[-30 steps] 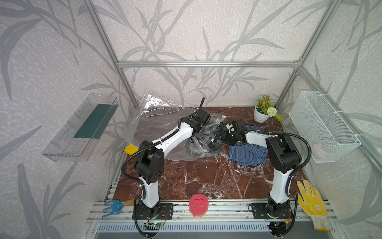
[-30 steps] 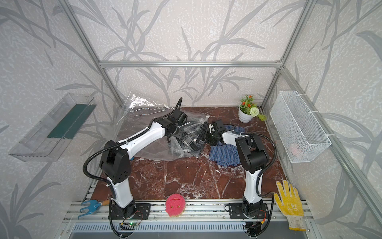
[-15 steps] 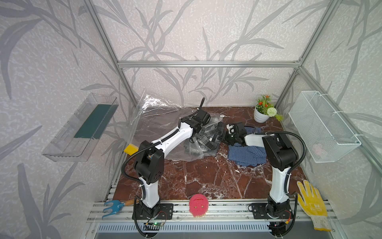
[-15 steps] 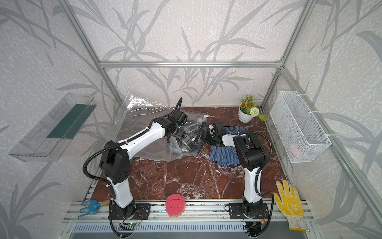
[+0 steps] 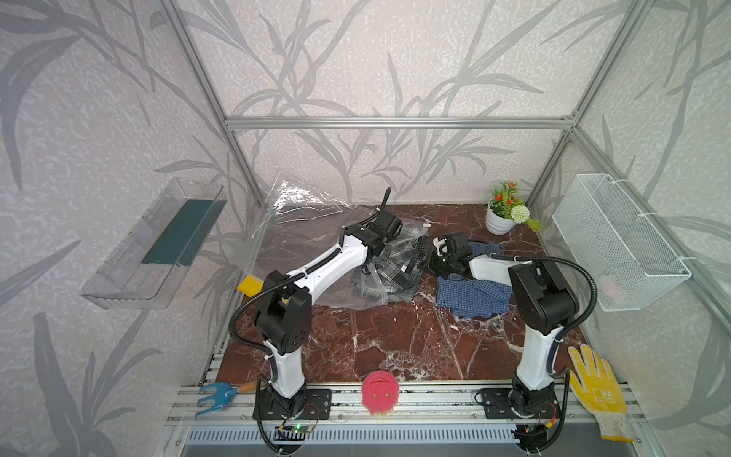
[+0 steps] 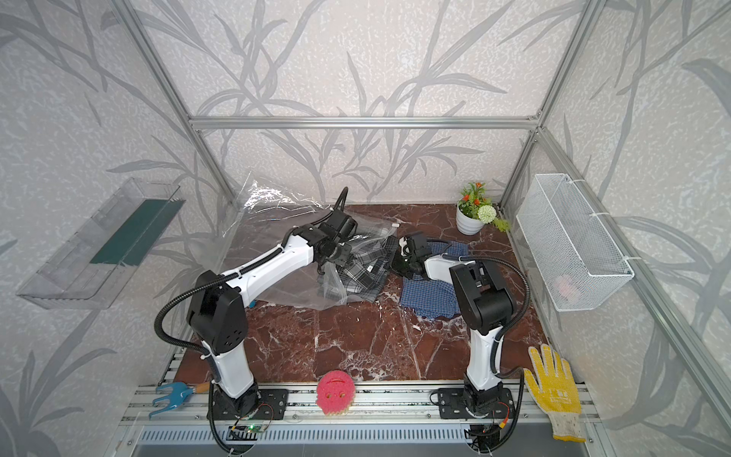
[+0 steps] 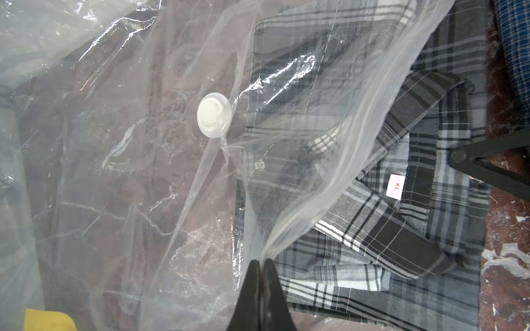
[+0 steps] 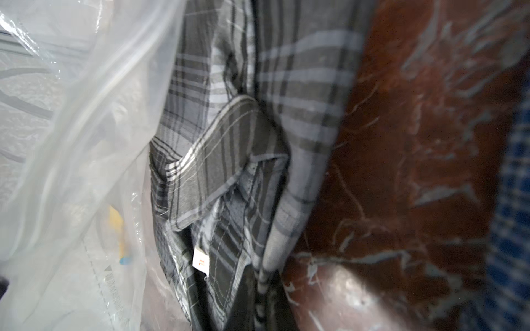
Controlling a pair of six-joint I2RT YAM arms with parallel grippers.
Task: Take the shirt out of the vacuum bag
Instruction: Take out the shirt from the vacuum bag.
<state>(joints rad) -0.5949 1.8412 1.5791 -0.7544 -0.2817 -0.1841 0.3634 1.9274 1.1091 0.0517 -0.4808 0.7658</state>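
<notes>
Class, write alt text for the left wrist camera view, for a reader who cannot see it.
The left gripper is shut on the edge of the clear vacuum bag, above a grey plaid shirt lying partly under the plastic, partly out of it. The bag's round white valve and the shirt's XL label show.

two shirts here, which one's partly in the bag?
The grey plaid shirt: part of it sits under the vacuum bag film. The blue checked shirt lies fully outside.
</notes>
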